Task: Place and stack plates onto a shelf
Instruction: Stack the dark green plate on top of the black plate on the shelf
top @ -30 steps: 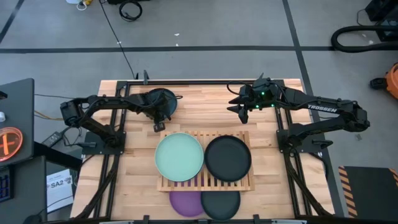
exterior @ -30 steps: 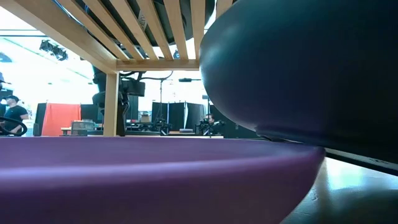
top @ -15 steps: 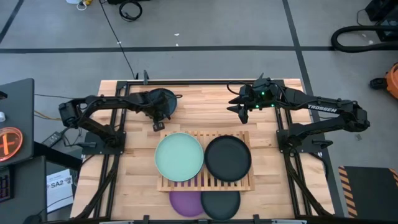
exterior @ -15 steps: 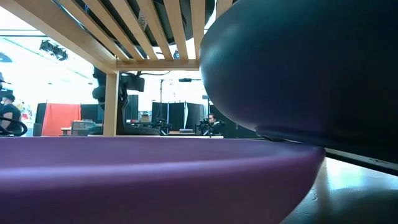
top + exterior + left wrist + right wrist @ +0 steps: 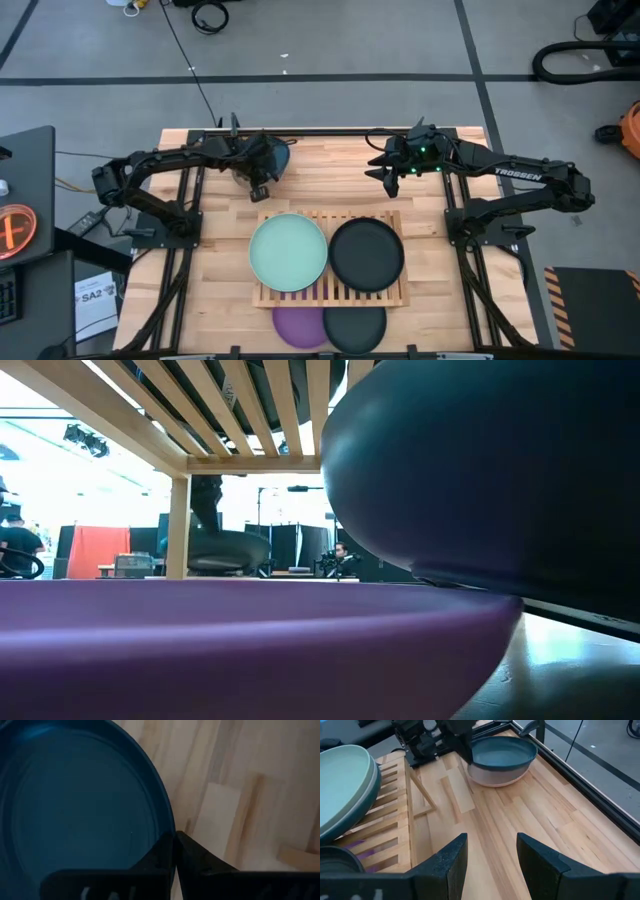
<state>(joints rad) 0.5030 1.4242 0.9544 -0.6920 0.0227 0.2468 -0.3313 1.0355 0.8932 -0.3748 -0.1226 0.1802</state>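
My left gripper (image 5: 258, 187) is shut on a dark teal plate (image 5: 264, 157) at the table's far left. In the right wrist view a salmon pink plate (image 5: 495, 779) shows right under the dark teal plate (image 5: 503, 751); whether they touch, I cannot tell. The wooden slatted shelf (image 5: 330, 218) bears a mint green plate (image 5: 288, 252) and a black plate (image 5: 367, 254). A purple plate (image 5: 296, 326) and a dark plate (image 5: 356, 328) lie by the shelf's near edge. My right gripper (image 5: 386, 177) hangs open at the far right, with nothing between its fingers (image 5: 449, 857). My left gripper pinches the dark teal plate's rim (image 5: 173, 827) between its two fingers, on the side of the plate nearest the shelf. The fingers (image 5: 161, 851) slant down from above, one on the plate's inside and one on its outside. The plate shows raised above the tabletop in the low view (image 5: 222, 550).
Black frame rails (image 5: 300, 131) run along the table's far edge and sides. Bare tabletop (image 5: 330, 175) lies between the two grippers, beyond the shelf. In the low view the purple plate (image 5: 250, 650) and the dark plate (image 5: 480, 470) fill the foreground under the shelf's slats (image 5: 250, 410).
My left gripper has risen and drawn a little toward the table's far edge, still shut on the dark teal plate. The plate has come up with it and now shows in the low view, where it did not before.
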